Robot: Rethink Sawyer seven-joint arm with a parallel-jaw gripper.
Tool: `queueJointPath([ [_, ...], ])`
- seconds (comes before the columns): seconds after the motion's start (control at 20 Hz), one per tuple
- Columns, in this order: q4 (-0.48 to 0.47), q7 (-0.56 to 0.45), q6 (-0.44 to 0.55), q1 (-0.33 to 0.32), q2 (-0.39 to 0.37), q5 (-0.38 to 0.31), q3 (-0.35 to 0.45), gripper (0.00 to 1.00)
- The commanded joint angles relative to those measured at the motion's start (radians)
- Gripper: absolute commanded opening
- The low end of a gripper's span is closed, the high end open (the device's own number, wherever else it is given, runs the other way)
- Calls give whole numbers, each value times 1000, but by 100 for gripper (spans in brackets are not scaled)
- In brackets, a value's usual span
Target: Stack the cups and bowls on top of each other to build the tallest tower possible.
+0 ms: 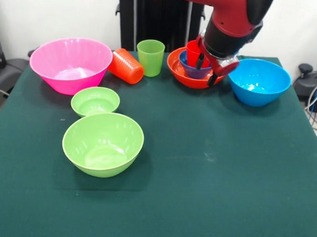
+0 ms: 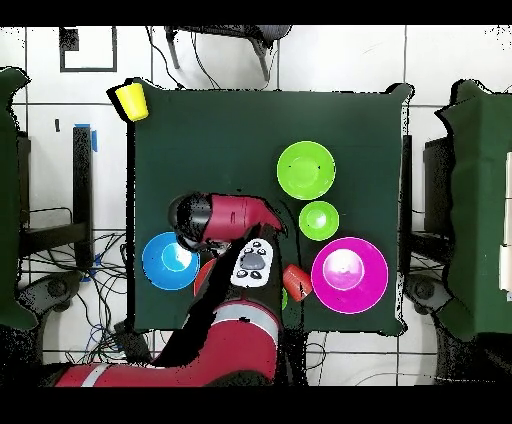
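A wide orange bowl (image 1: 177, 70) stands at the far middle of the table. A small dark blue bowl (image 1: 191, 72) sits in it, and a red cup (image 1: 192, 49) stands in that. My gripper (image 1: 206, 69) is down at the right side of this stack, open, one finger inside the dark blue bowl beside the red cup, the other outside it. An orange cup (image 1: 126, 66) lies on its side next to an upright light green cup (image 1: 150, 57). A yellow cup (image 2: 131, 99) lies on the table's corner in the overhead view.
A large blue bowl (image 1: 259, 81) stands right of the stack, close to my gripper. A huge pink bowl (image 1: 71, 63) is at the far left. A small green bowl (image 1: 95, 100) and a large green bowl (image 1: 103, 143) stand nearer the camera, left of centre.
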Motion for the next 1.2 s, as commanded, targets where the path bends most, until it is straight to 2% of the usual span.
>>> queueJointPath([
  [0.05, 104, -120, -32, -22, -2, -51, 139, 100],
  [0.7, 105, -95, -49, -18, -15, -59, 129, 100],
  [1.2, 144, 1, -254, 21, 2, -36, 132, 100],
])
